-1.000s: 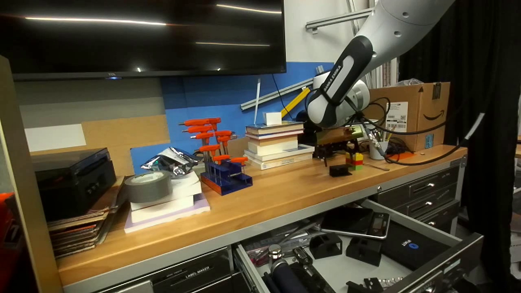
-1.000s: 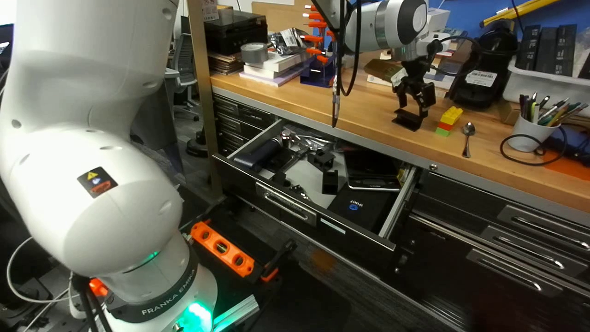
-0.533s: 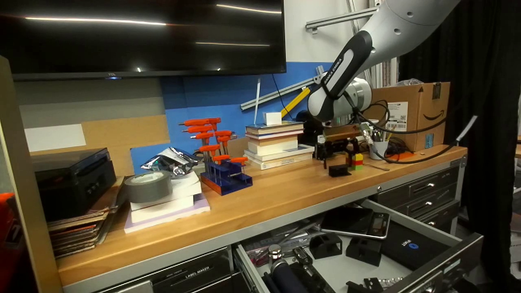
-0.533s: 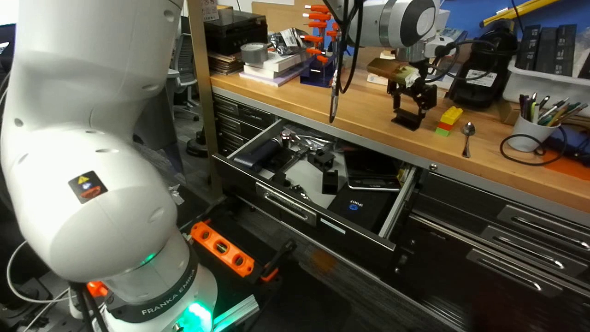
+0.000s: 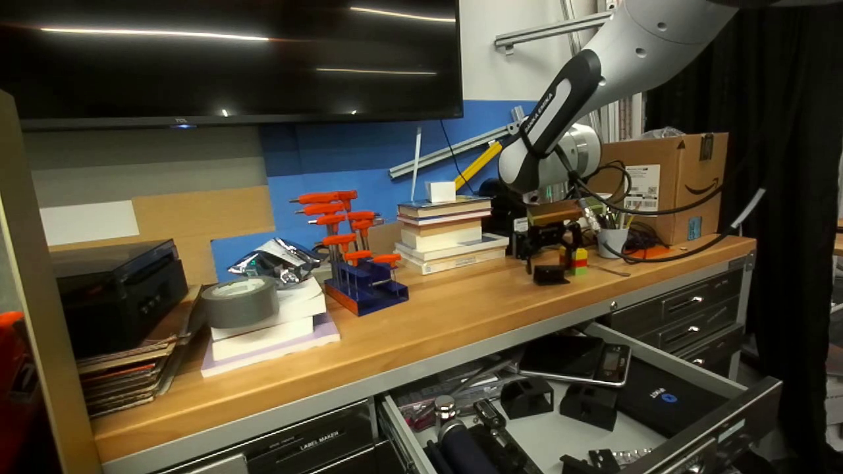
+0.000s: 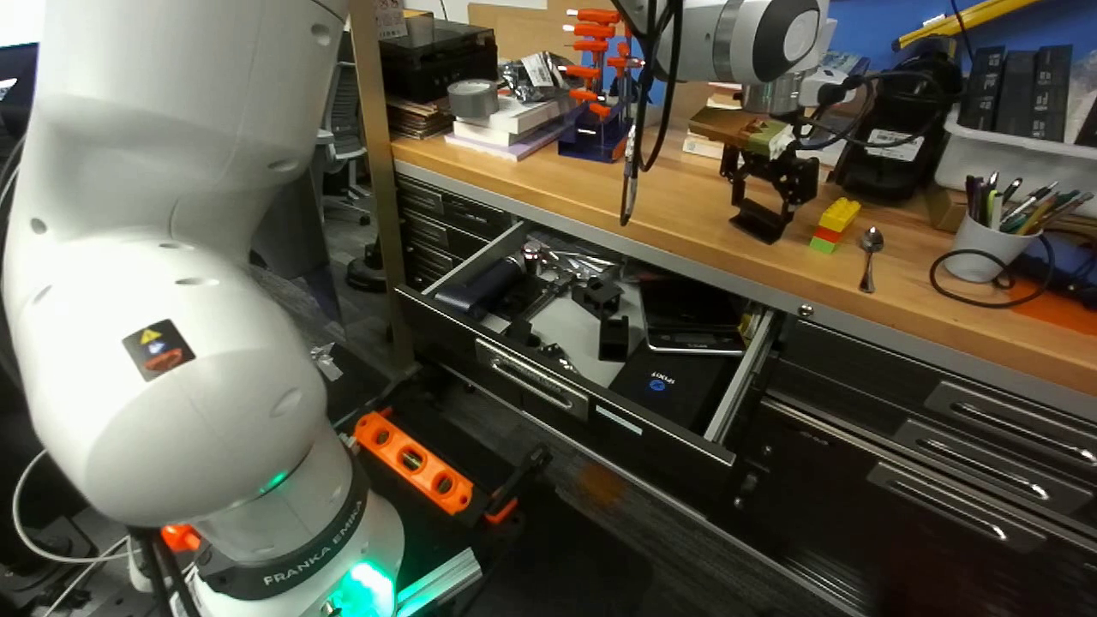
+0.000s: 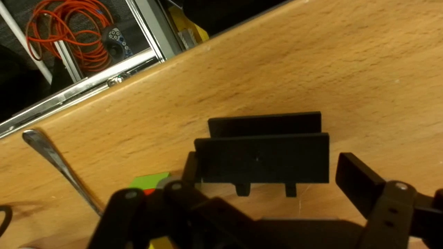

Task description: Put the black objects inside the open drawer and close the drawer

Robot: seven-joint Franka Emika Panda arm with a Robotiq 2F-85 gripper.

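The gripper (image 7: 271, 168) hangs over the worktop (image 7: 363, 86), fingers apart to either side of the black piece (image 7: 261, 159), which sits near the front edge, while the drawer (image 6: 668, 450) stands open below that edge.

From a distance I look along the wooden bench (image 5: 435, 322). A small black bracket (image 7: 263, 159) rests on it, toy bricks (image 6: 836, 223) just beside. I also see a spoon (image 6: 871, 243), pen cup (image 6: 981, 242), cardboard box (image 5: 699, 197), and a blue hex-key rack (image 5: 369, 299) between a taller book stack (image 5: 441, 238) and a lower book stack (image 5: 270, 337).
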